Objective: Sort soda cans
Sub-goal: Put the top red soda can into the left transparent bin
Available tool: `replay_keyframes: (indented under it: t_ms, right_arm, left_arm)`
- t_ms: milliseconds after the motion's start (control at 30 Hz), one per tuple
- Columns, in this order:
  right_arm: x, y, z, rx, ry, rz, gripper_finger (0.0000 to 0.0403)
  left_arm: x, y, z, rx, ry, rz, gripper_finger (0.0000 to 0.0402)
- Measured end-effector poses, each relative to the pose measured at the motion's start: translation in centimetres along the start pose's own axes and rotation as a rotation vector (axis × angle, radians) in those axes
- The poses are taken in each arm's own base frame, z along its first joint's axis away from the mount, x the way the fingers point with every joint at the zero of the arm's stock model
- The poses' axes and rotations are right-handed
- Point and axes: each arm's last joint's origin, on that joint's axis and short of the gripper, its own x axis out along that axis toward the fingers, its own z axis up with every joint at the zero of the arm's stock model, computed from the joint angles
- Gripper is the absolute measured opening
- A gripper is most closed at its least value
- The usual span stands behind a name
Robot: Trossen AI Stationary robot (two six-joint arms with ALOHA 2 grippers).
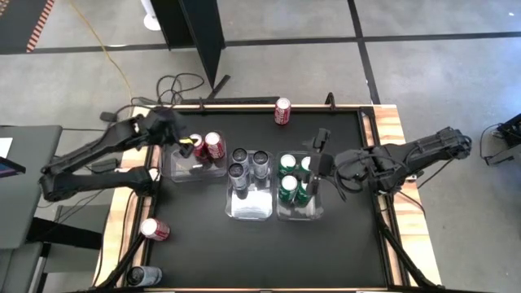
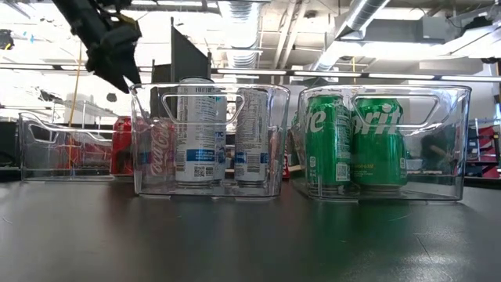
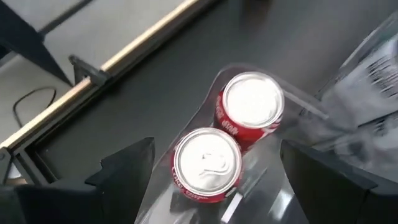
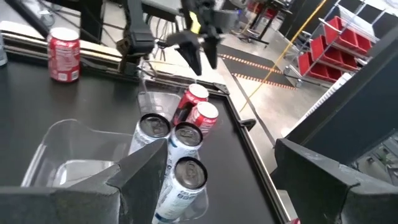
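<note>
Below the spread left gripper (image 3: 211,171), two glossy red Coke cans (image 3: 206,163) stand in a clear plastic bin (image 1: 175,167); matte black table (image 1: 326,248); right gripper (image 1: 319,167) spread.

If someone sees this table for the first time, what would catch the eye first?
Three clear bins side by side mid-table hold upright cans by colour: two red cans, three silver cans and green cans. The left hand hovers open over the red pair; the right hand waits open at the green bin. Stray cans: one red can at the far edge, two near the front-left corner.

Industrial workshop: exposed ceiling ducts (image 2: 243,16), red parts bins (image 4: 336,46), concrete floor (image 1: 440,73).
</note>
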Motion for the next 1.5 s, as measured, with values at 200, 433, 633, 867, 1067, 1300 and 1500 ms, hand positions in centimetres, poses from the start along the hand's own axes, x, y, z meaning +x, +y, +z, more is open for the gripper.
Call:
replay_keyframes:
  t_ms: [200, 433, 633, 867, 1067, 1300, 1500]
  right_arm:
    - [1.1, -1.8, -0.1, 0.066, 0.005, -0.077, 0.0315]
    - [3.3, -6.7, -1.5, 0.228, 0.067, -0.267, 0.0315]
    - [4.8, -11.0, -3.1, 0.348, 0.086, -0.290, 0.0315]
    - [7.7, -14.3, -5.6, 0.382, 0.153, -0.318, 0.0325]
    - [11.1, -16.5, -8.4, 0.384, 0.202, -0.295, 0.0367]
    - [13.5, -19.9, -10.0, 0.436, 0.276, -0.319, 0.0395]
    - [15.5, -22.8, -10.9, 0.482, 0.313, -0.265, 0.0399]
  left_arm:
    - [-2.6, 0.0, -0.1, -0.020, -0.166, -0.051, 0.0343]
    - [-4.5, -0.2, 0.0, -0.014, -0.311, -0.104, 0.0343]
    - [-4.8, -0.3, 0.1, 0.008, -0.336, -0.107, 0.0343]
    - [-4.7, -0.3, 0.1, 0.008, -0.336, -0.106, 0.0343]
    - [-4.8, -0.4, 0.1, 0.003, -0.336, -0.113, 0.0343]
    - [-4.8, -0.7, 0.0, 0.007, -0.334, -0.138, 0.0343]
    - [-3.0, -1.1, -1.3, 0.010, -0.326, -0.148, 0.0343]
